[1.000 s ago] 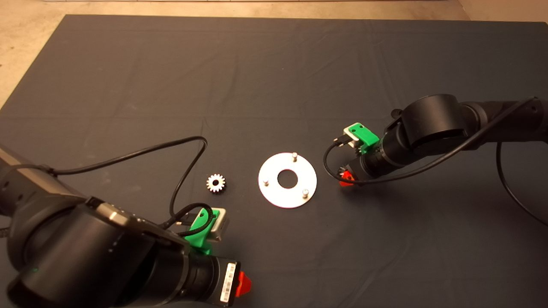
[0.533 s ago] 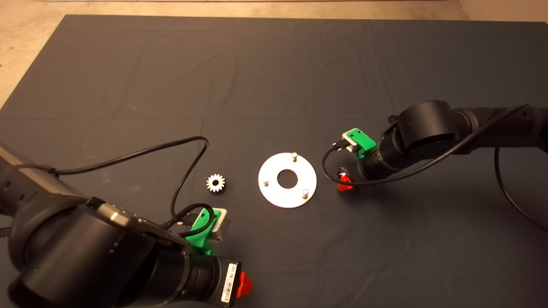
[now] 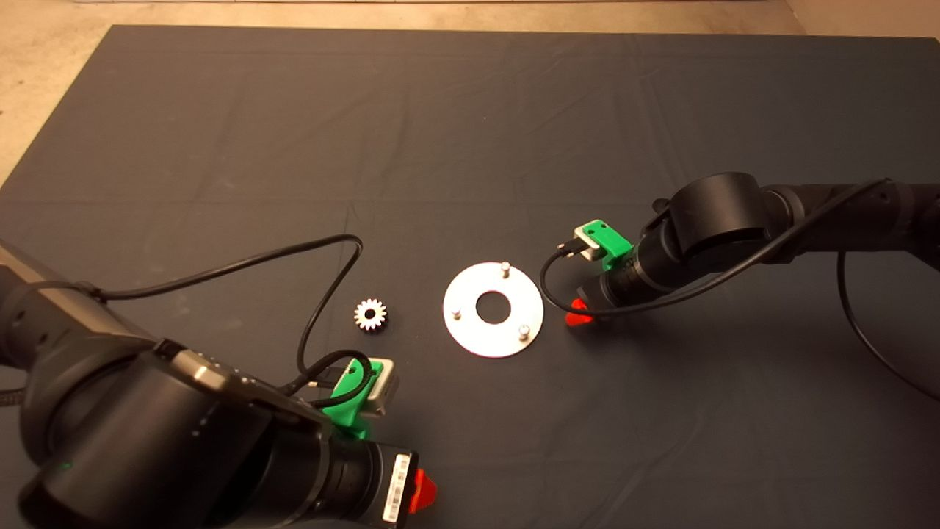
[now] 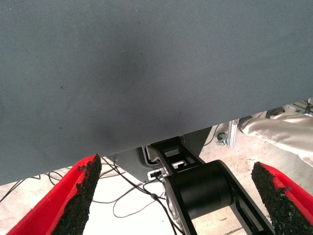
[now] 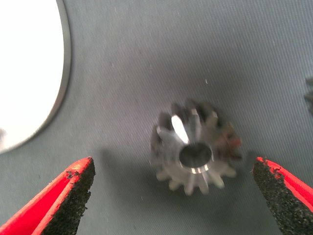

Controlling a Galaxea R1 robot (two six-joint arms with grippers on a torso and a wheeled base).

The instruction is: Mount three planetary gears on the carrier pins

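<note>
The shiny round disc lies mid-mat with three carrier pins upright on it, all bare. One planetary gear lies on the mat left of the disc. My right gripper is low over the mat just right of the disc. In the right wrist view it is open, with a second gear lying flat between its fingers, untouched. The disc's rim shows beside it, and a toothed edge of another gear shows at the picture's side. My left gripper waits open at the lower left.
The left arm's black cable loops over the mat near the left gear. The left wrist view shows the mat's edge, the robot's base and the floor beyond. The mat's far half is bare dark cloth.
My right gripper has moved left toward the disc and lower over the mat. The left arm has barely shifted. Disc and left gear have not moved.
</note>
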